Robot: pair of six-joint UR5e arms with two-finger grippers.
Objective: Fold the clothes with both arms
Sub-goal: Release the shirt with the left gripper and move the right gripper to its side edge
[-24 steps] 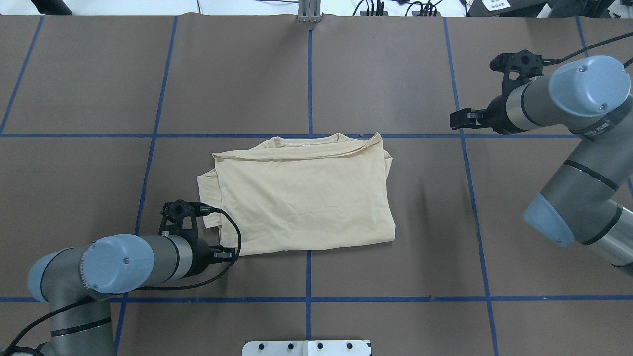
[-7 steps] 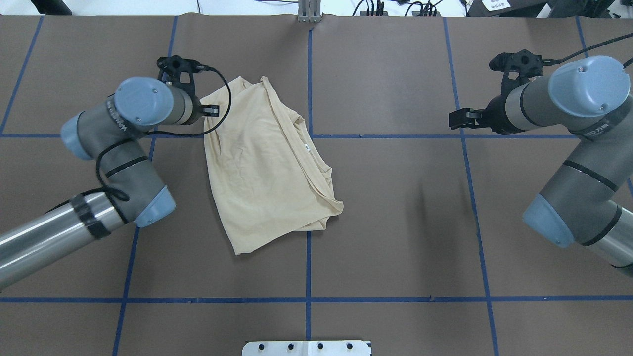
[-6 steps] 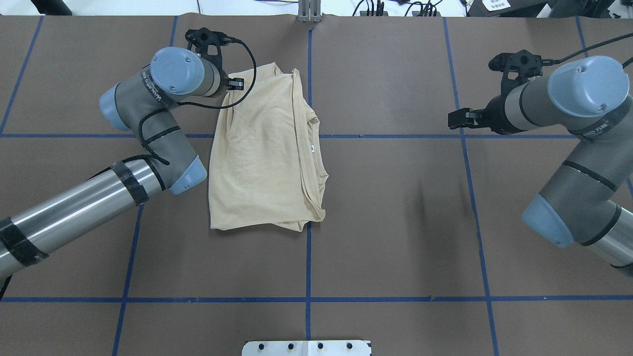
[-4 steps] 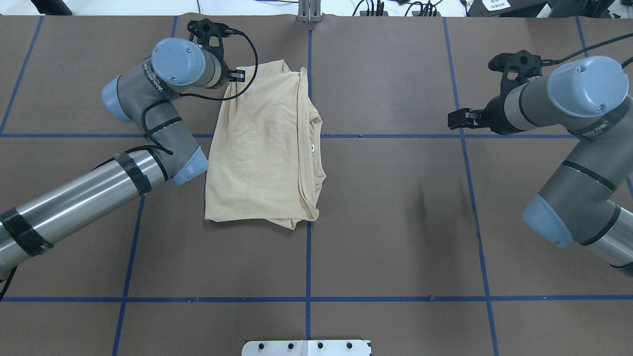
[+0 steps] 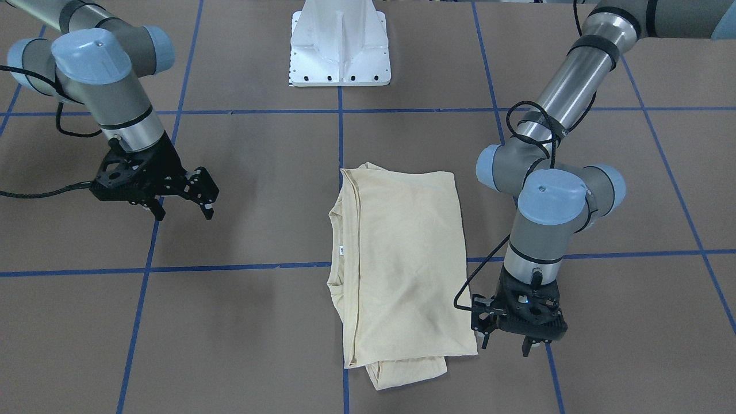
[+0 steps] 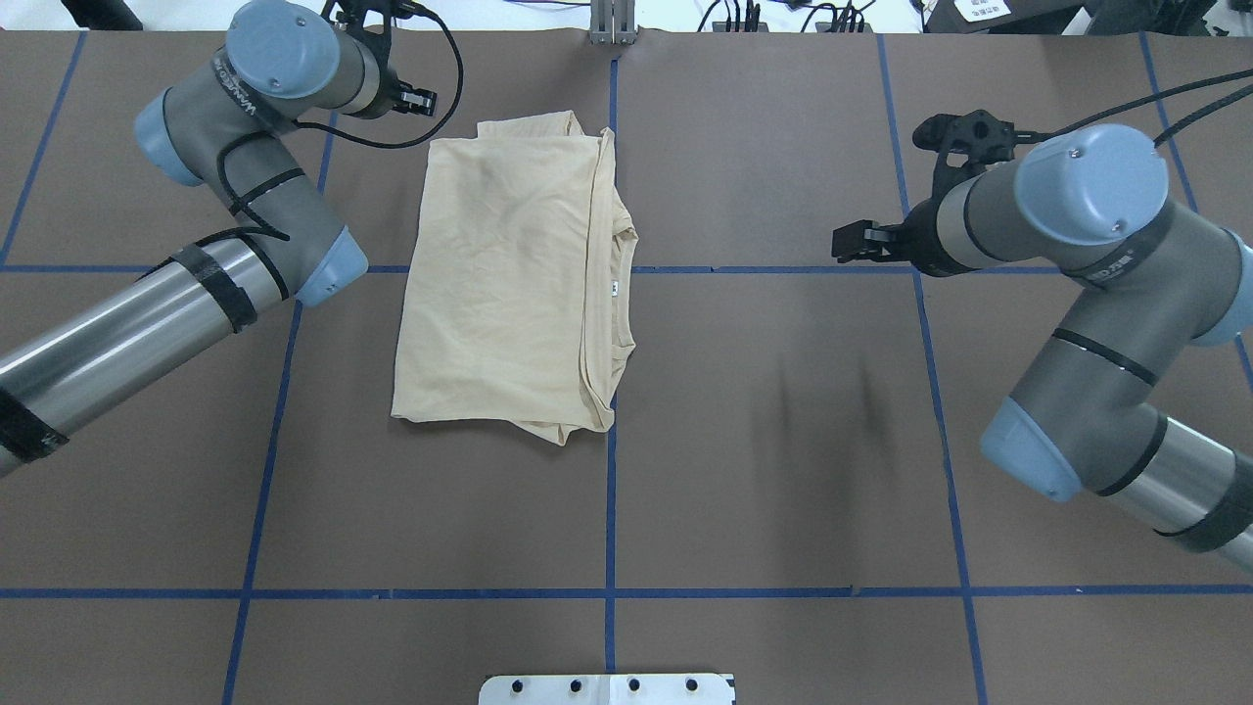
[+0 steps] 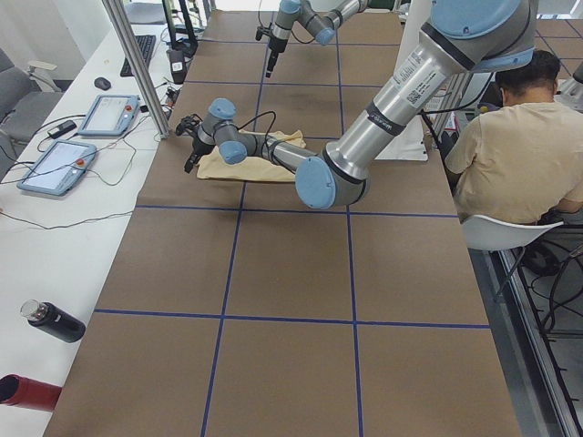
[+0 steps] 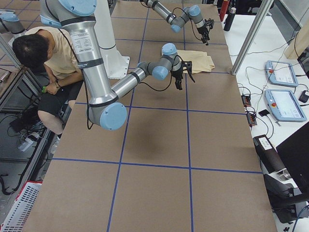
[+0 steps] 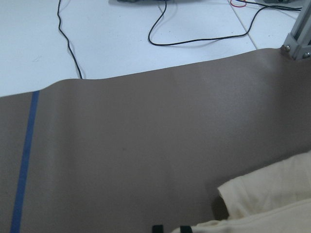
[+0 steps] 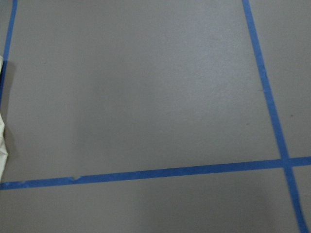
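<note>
Near middle of table (image 6: 783, 470), just left of centre tape line (image 6: 610, 509): folded shirt (image 6: 504, 284), plain side up, long axis running away from robot. Collar and white tag (image 6: 613, 288) face robot's right; lower layer pokes out at far end. Left gripper (image 5: 505, 347) just beside shirt's far left corner, fingers apart, nothing between them. Right gripper (image 5: 183, 215) well apart from shirt, over table, fingers spread wide, empty. Person (image 7: 510, 155) seated beside robot's base.

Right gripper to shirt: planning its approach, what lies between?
Only bare table cover with a blue tape line separates the right gripper from the shirt, seen in the overhead view.
</note>
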